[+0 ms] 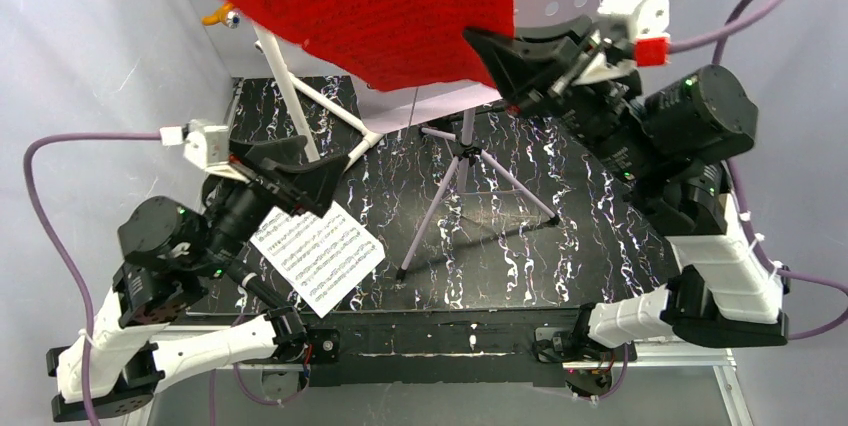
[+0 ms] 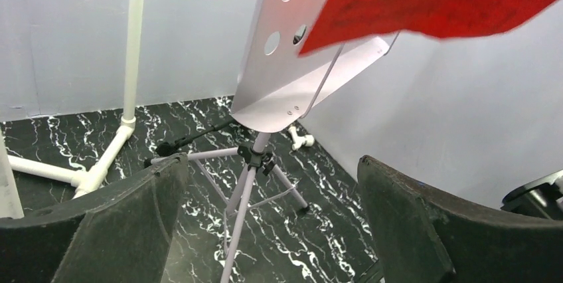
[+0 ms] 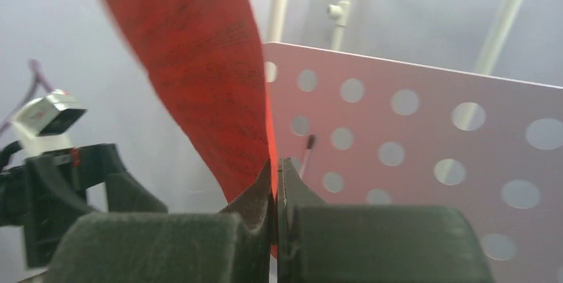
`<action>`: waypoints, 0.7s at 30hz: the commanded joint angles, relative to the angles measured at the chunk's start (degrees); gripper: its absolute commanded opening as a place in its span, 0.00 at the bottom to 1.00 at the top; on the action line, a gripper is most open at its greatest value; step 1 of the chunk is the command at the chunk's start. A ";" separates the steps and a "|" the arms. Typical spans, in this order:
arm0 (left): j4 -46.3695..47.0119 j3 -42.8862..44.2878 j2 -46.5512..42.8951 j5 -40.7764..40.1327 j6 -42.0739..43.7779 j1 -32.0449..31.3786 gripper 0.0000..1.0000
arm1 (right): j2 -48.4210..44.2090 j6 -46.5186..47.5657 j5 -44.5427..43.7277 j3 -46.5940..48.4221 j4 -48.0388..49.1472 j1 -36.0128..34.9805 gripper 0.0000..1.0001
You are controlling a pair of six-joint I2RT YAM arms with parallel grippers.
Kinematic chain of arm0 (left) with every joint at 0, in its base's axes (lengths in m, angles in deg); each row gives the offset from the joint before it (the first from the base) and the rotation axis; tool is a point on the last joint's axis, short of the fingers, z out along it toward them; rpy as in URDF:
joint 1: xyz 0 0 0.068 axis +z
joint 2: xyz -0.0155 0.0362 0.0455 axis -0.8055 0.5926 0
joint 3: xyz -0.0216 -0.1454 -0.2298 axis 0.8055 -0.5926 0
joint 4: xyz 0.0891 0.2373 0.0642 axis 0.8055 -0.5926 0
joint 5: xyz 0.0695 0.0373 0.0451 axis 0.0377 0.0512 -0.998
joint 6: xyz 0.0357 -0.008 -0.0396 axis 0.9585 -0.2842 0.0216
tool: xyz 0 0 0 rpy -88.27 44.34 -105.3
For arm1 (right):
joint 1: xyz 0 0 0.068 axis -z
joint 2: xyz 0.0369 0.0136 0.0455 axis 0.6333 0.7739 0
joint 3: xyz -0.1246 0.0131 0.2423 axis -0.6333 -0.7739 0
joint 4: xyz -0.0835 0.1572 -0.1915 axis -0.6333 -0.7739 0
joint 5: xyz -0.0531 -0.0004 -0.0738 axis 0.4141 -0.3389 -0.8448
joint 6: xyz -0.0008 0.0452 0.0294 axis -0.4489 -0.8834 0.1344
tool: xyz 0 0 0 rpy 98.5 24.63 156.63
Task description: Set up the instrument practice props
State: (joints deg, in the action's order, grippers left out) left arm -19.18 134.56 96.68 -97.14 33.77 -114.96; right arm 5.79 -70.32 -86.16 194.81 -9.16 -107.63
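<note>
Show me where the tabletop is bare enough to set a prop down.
Bare: the tabletop right of the music stand's tripod legs, up to the right arm; also the near strip in front of those legs. Crowded: the left side, with the white music sheet and white PVC pipe frame.

Matt paper red music sheet [image 1: 390, 11]

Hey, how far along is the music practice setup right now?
Done: the lilac music stand is upright on its tripod. In hand: the right claw is shut on the red music sheet, raised near the stand, not yet resting on it. To do: the white music sheet lies flat on the table by the open, empty left claw.
</note>
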 commanded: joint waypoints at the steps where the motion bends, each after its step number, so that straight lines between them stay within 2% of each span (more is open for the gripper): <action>1: -4.35 4.80 5.60 2.24 0.94 -0.22 0.98 | 4.76 7.25 -12.50 6.99 -6.49 -0.13 0.01; 6: -4.60 11.06 12.56 7.94 1.00 -0.18 0.98 | 4.32 9.90 -23.57 6.29 -5.26 -0.14 0.01; 10: -5.70 16.26 17.78 7.55 0.51 -0.23 0.98 | 1.28 10.08 -27.62 1.86 -2.07 -0.13 0.01; 15: -2.86 21.19 23.15 9.54 0.44 -0.20 0.98 | -1.89 10.21 -34.55 -2.36 3.03 -0.13 0.01; 21: 0.56 23.79 27.31 8.54 0.57 -0.23 0.98 | -3.27 7.50 -43.76 -4.65 11.83 -0.13 0.01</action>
State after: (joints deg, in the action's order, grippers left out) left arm -22.09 155.89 123.02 -88.09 33.96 -114.96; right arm 3.54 -61.01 -121.26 190.31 -7.33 -107.63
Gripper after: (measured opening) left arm 0.980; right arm 0.031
